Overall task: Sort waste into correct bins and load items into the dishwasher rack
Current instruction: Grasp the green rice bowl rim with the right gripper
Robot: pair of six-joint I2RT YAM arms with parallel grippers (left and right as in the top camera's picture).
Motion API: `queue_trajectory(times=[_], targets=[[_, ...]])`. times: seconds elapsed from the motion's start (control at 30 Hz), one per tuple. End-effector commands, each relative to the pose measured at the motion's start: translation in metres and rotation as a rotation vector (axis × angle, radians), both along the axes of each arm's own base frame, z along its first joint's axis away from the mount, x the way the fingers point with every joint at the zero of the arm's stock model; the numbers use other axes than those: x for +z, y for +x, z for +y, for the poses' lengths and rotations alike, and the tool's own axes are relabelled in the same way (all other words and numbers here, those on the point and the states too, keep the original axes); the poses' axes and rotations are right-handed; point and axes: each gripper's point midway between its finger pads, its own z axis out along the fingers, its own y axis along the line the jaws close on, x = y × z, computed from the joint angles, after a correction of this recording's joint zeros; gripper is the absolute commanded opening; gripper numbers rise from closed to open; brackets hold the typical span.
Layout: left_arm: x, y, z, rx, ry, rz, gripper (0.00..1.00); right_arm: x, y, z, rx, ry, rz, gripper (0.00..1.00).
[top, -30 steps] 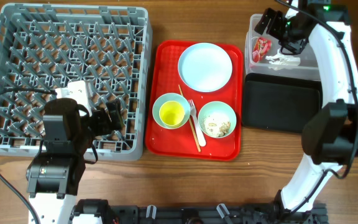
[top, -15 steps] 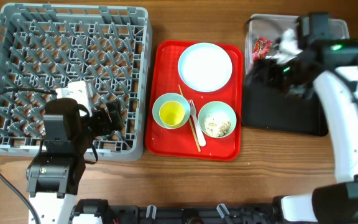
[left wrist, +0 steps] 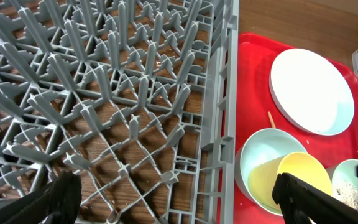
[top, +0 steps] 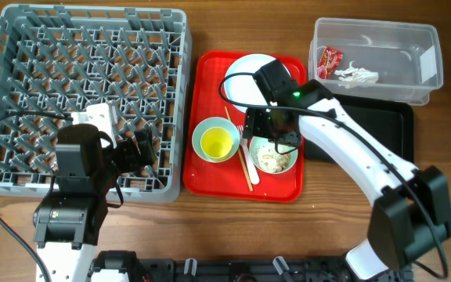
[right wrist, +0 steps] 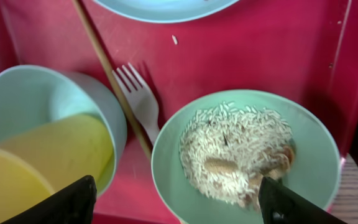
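The grey dishwasher rack (top: 92, 47) sits at our left, and our left gripper (left wrist: 179, 205) rests over its near edge with fingers spread. On the red serving tray (top: 210, 176), our right gripper (right wrist: 179, 199) hangs wide apart and empty above the pale green bowl (right wrist: 316, 158) of rice (right wrist: 235, 143). A lopsided pinch on the rim could tip it and scatter rice. The white fork (right wrist: 143, 107) and chopstick (right wrist: 112, 81) just beside it could get caught too.
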Motion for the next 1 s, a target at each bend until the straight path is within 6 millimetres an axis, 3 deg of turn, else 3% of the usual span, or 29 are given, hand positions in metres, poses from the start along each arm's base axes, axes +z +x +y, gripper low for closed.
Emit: queue_trajectory(times=[0.0, 0.2, 0.57, 0.97], targets=[[0.008, 0.001, -0.001, -0.013, 0.001, -0.018, 1.0, -0.021, 0.002, -0.003, -0.071, -0.035, 0.039, 0.79], [0.008, 0.001, -0.001, -0.013, 0.001, -0.017, 1.0, -0.05, 0.003, -0.001, -0.117, -0.057, 0.098, 0.65], [0.008, 0.001, -0.001, -0.013, 0.001, -0.017, 1.0, -0.065, 0.007, 0.007, -0.115, -0.028, 0.11, 0.35], [0.008, 0.001, -0.001, -0.013, 0.001, -0.017, 1.0, -0.069, 0.001, 0.018, -0.102, -0.025, 0.118, 0.26]])
